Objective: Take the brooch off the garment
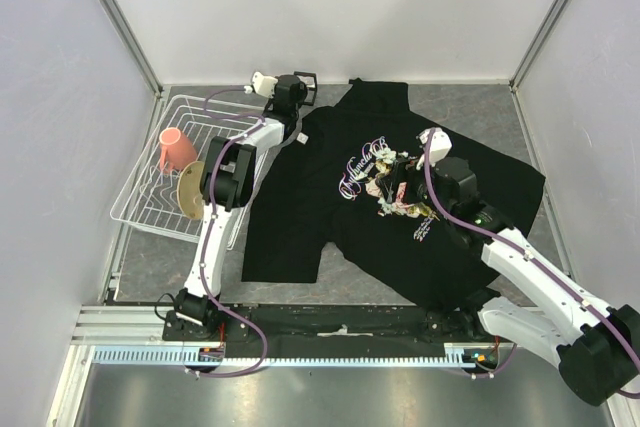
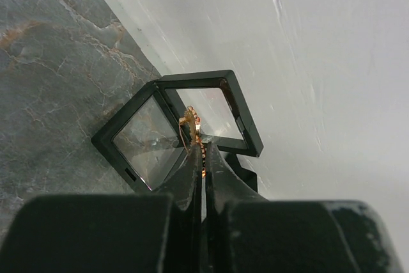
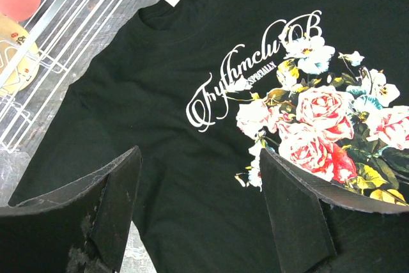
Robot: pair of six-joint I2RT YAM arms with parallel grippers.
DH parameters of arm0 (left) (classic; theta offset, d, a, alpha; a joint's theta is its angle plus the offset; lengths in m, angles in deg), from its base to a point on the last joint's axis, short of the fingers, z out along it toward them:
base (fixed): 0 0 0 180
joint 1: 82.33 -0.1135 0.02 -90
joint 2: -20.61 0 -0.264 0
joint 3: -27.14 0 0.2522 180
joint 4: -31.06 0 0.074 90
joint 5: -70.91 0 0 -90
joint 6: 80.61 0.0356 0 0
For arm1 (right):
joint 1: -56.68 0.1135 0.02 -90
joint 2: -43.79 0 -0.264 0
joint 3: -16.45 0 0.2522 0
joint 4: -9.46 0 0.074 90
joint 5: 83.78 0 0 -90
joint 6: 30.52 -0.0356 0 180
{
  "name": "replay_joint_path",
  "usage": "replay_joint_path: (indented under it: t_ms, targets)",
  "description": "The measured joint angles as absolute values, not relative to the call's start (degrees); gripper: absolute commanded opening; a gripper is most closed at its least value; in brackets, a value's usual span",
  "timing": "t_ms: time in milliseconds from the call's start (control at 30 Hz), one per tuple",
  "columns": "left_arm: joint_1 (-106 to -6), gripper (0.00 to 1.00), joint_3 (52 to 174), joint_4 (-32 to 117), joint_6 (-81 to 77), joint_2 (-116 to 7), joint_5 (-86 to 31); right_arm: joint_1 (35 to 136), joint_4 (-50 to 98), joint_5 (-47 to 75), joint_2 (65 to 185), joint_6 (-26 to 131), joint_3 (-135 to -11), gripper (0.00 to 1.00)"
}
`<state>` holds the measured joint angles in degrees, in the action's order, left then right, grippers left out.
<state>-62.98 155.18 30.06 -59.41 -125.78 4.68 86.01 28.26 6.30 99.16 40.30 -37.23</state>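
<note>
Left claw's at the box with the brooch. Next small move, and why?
Probably lower the left claw a little toward the open black box before releasing: it is shut on the brooch, already off the garment and just above the box.

Counted: 1 garment [image 1: 290,232], below right gripper [image 3: 199,155]; 1 brooch [image 2: 192,123], pinched in left gripper [image 2: 199,148]; 1 black frame box [image 2: 192,81], just beyond those tips; 1 wire rack [image 1: 150,209]; 1 pink cup [image 1: 175,150]; 1 tan plate [image 1: 190,190].

Overhead looking down, wrists close, right wrist shares garment [image 1: 300,217]
</note>
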Motion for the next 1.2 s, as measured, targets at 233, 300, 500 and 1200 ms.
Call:
replay_joint_path:
  t_ms: [233,300,500,1200]
  targets:
    - [-63.0,0.02,157.8,32.6,-61.8,-127.7,4.8,86.0,28.3,6.1,99.2,40.3,-37.2,0.82]
    - [-63.0,0.02,158.4,32.9,-62.4,-128.3,4.8,86.1,28.3,6.1,99.2,40.3,-37.2,0.81]
    - [-63.0,0.02,159.1,33.5,-63.9,-128.8,4.8,86.2,28.4,6.1,99.1,40.4,-37.2,0.82]
    - [-63.6,0.09,162.2,34.9,-68.6,-131.6,4.4,86.5,28.5,6.1,99.1,40.4,-37.2,0.82]
